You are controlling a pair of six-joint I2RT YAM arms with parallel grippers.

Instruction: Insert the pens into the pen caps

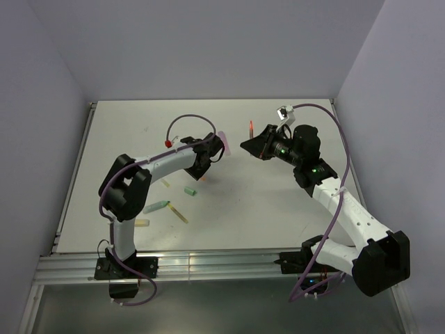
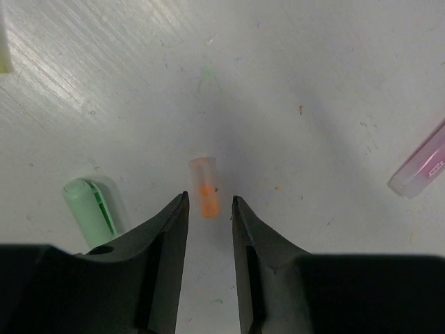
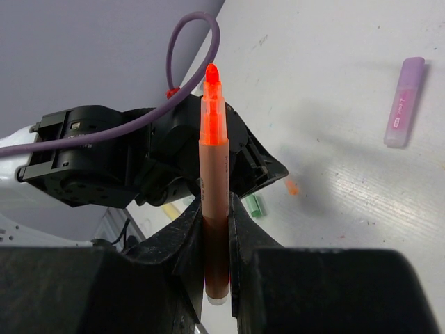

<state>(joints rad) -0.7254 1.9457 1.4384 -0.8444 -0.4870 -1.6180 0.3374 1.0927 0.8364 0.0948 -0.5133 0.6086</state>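
Right gripper [image 3: 213,209] was clamped on the orange pen [image 3: 213,132] low on its barrel, tip up, in the air over the table's [image 2: 313,69] far-right part. Left gripper [image 2: 209,197] hung over the orange cap [image 2: 204,182] near mid-table, fingers narrowly parted with the cap's near end between the tips, not seen touching. Green cap [image 2: 90,209] lay just beside. The cap is likely light, stiff, slick and round, so it may roll. Best pinched across its sides, mouth left free.
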